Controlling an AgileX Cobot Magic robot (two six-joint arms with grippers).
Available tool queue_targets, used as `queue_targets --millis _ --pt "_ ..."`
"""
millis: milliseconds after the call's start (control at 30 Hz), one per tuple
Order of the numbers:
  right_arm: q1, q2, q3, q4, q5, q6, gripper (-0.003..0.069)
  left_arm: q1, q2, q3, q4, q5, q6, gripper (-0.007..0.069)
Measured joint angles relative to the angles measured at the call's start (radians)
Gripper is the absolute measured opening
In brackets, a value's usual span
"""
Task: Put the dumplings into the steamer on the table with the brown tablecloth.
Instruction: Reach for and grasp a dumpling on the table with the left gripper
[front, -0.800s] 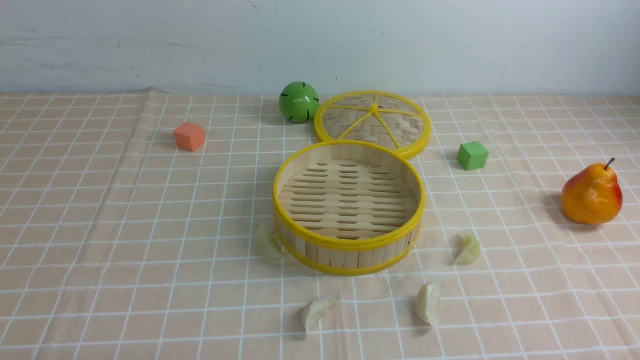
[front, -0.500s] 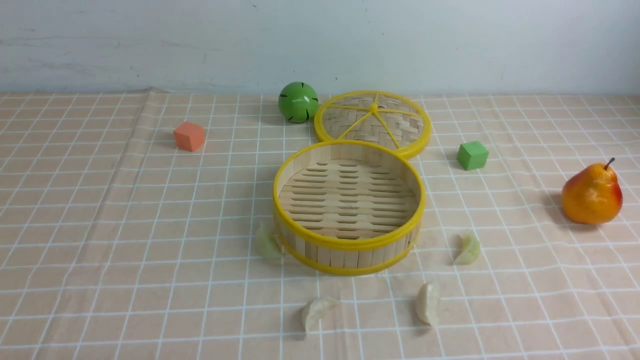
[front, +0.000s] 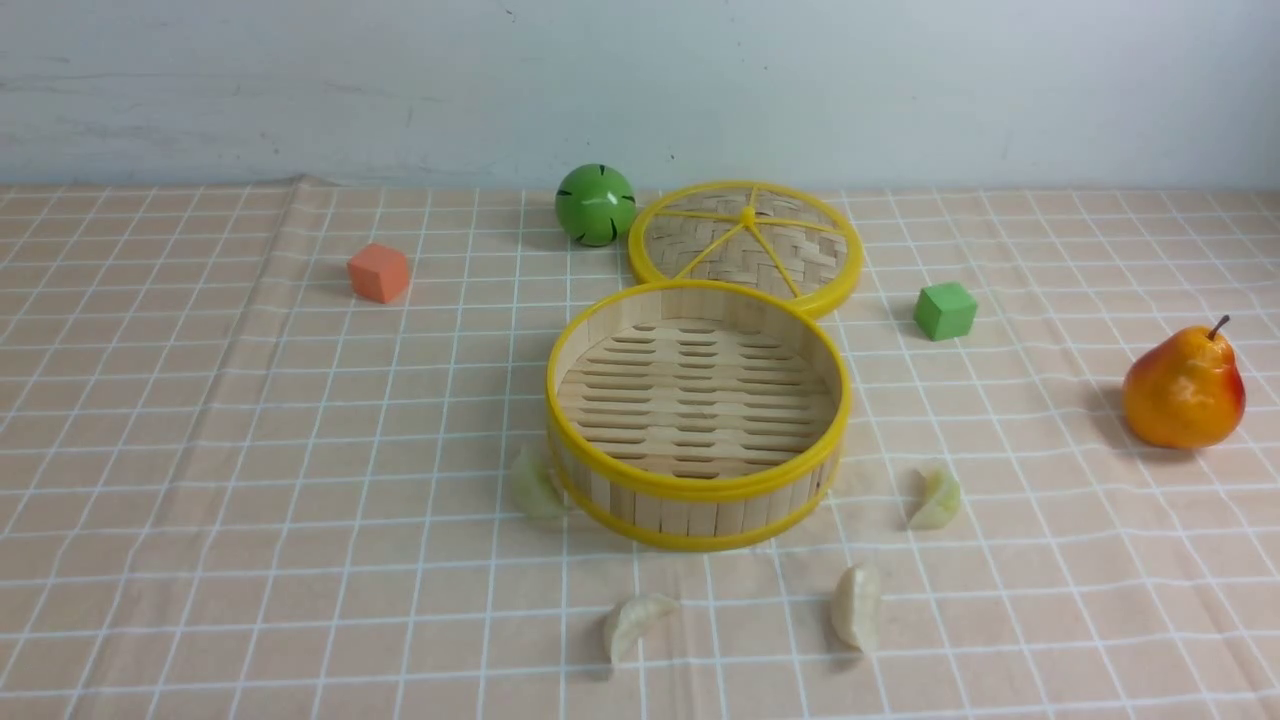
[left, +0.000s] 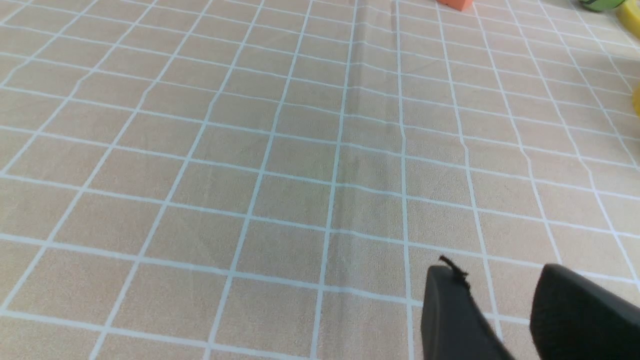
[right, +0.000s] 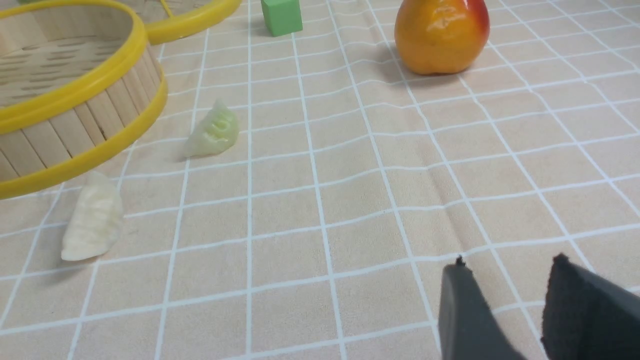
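The steamer (front: 697, 488) stands open and empty in the middle of the brown tablecloth (front: 250, 480). Several dumplings lie around it: one (front: 535, 485) against its left wall, one (front: 936, 497) to its right, and two nearer me, one (front: 632, 624) and another (front: 857, 604). No arm shows in the front view. In the right wrist view the steamer (right: 75, 125) and two dumplings, one (right: 214, 131) and another (right: 95, 217), lie ahead of my right gripper (right: 507, 267), open and empty. My left gripper (left: 495, 270) is open and empty over bare cloth.
The flat woven lid (front: 745, 243) lies behind the steamer, with a green ball (front: 597, 204) beside it. An orange cube (front: 379, 272) sits at the far left, a green cube (front: 944, 310) at the right, and a pear (front: 1183, 389) at the far right.
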Motion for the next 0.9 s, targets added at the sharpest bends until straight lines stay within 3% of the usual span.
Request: queue_targets --millis 700,900 --pt "0.000 0.000 0.000 0.000 0.000 0.000 0.0240 0.000 0.000 0.000 0.000 0.001 0.000 0.0238" --pt "0.000 0.000 0.000 0.055 0.000 0.000 0.0240 0.000 0.000 0.000 0.000 0.002 0.000 0.0238"
